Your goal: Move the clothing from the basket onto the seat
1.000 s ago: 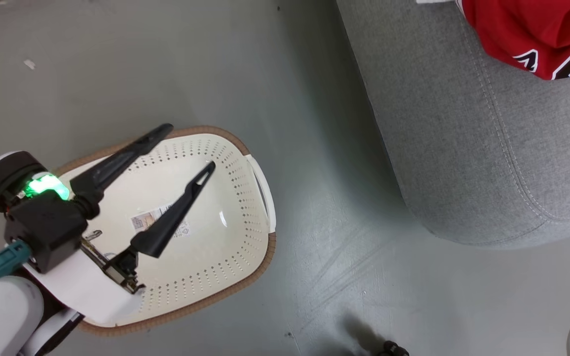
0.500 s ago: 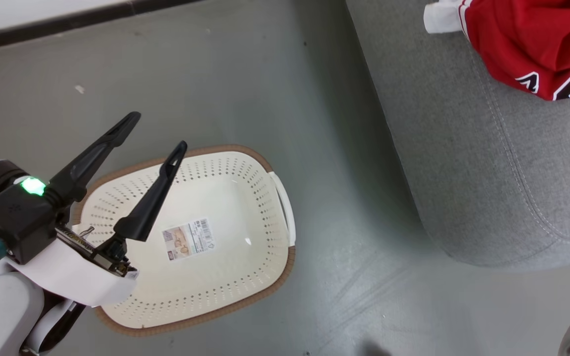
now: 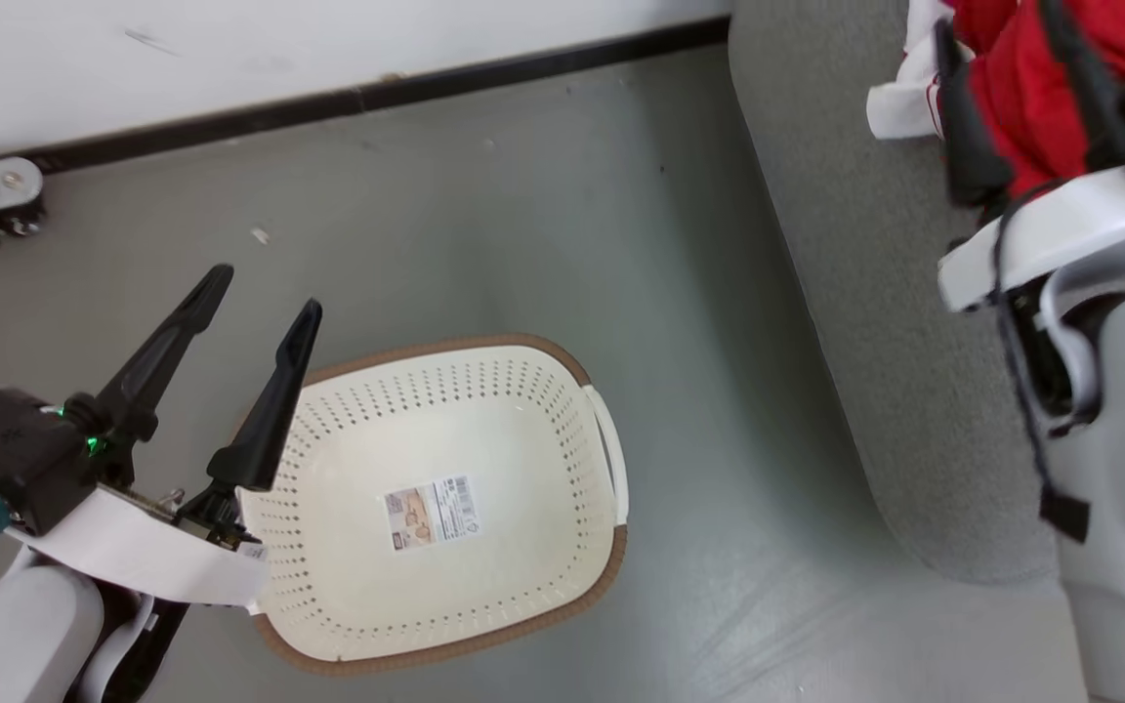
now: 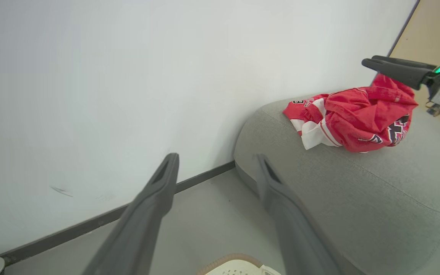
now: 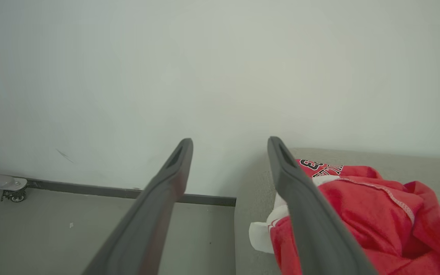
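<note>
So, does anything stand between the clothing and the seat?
Nothing visible does. The clothing already lies on the seat; the basket has just a sticker on its bottom.

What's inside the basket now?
The basket holds a barcode sticker on its bare bottom, nothing else in the visible part. The open left gripper and its wrist cover the left end. The clothing lies on the seat.

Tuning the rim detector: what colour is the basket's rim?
Brown rim on a cream-white basket; clearest in the head view.
</note>
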You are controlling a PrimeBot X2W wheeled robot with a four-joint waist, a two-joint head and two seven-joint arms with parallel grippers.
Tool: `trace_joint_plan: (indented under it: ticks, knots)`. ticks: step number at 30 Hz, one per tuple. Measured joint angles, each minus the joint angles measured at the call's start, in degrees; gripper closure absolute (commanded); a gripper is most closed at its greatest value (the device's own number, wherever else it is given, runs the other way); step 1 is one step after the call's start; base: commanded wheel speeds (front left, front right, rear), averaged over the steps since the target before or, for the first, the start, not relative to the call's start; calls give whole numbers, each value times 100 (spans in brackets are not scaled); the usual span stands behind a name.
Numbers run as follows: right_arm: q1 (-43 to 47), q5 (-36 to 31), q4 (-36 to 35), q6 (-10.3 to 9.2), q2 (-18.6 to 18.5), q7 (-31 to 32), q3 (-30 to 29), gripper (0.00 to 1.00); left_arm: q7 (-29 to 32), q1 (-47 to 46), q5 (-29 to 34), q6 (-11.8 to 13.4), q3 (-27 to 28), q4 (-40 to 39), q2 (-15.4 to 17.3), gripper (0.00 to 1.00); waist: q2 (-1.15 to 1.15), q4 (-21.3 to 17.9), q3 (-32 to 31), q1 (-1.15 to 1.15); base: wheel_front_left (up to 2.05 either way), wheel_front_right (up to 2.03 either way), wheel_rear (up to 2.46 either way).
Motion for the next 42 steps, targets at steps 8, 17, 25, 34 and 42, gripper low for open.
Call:
trace_joint_plan:
  ticks: [8,17,25,34,42]
  knots:
    - [366,45,256,0,-20,-547,472,0,-180,280,-157,125,167,370,-240,0,0,238,-419,0,0,0,0]
    - [720,98,559,0,-27,-1115,719,0,-253,616,-299,209,385,757,-414,0,0,467,-876,0,0,0,0]
    - [1111,226,821,0,-29,-1236,810,0,-299,961,-345,288,573,1082,-637,0,0,676,-1351,0,0,0,0]
    - [1511,235,898,0,-26,-1289,675,0,-304,1298,-285,336,762,1289,-810,0,0,885,-1859,0,0,0,0]
    - [1961,380,699,0,-25,-1290,494,0,-304,1594,71,387,991,1305,-953,0,0,1034,-2257,0,0,0,0]
